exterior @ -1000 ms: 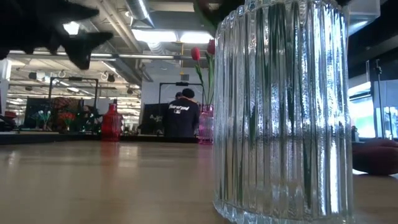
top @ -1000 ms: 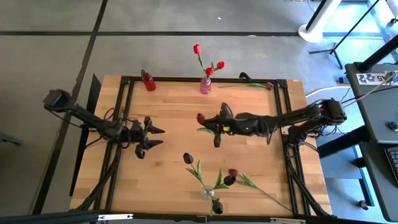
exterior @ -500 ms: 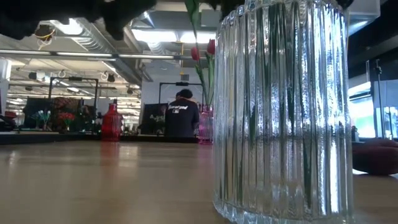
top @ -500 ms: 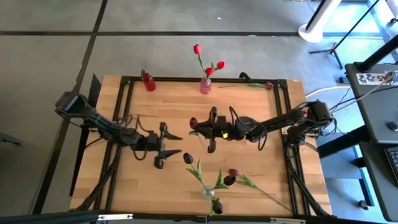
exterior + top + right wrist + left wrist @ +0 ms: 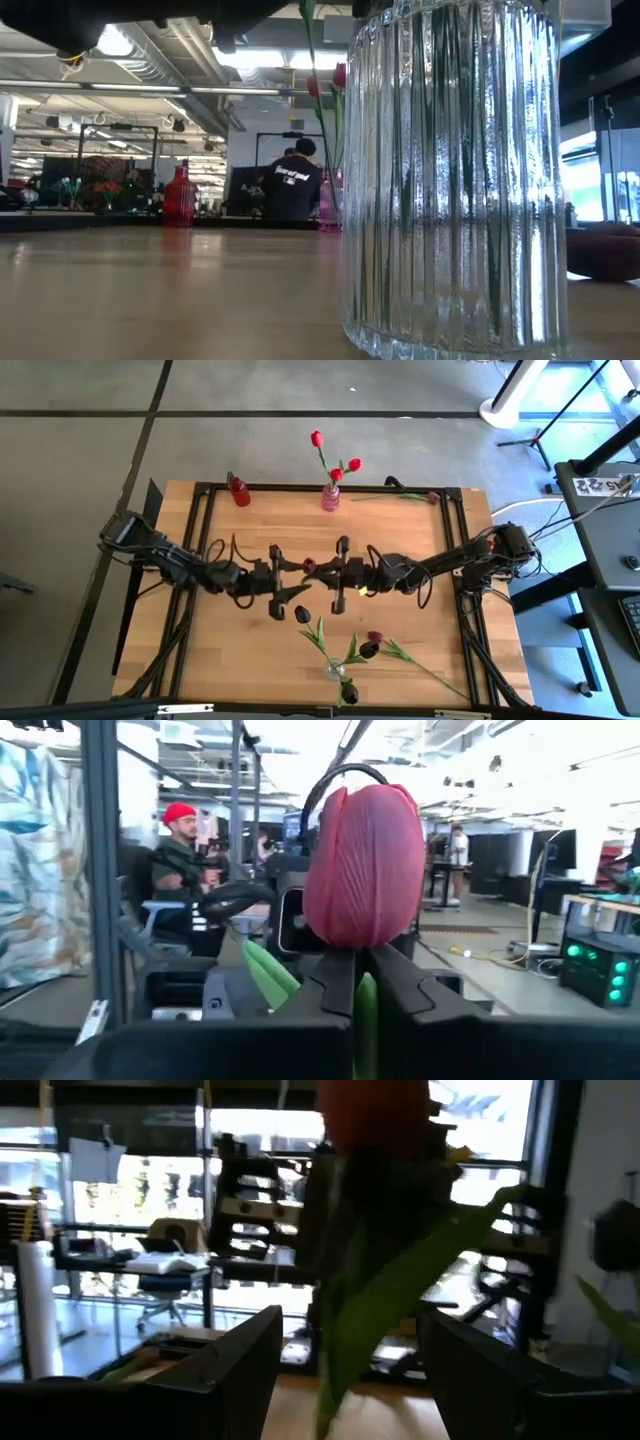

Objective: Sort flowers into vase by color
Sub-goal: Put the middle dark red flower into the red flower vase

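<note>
Maroon-pink tulip [image 5: 366,865], stem pinched in right gripper [image 5: 340,574], heads toward nine o'clock between part-open left gripper [image 5: 290,586] fingers.

No lettering, label or number can be read anywhere.

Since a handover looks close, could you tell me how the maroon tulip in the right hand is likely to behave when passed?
The maroon tulip, pinched just under its bud by the shut right hand, probably weighs little. Its thin stem and leaf would likely flex and droop. The open left hand may crush the soft bud if it closes there.
</note>
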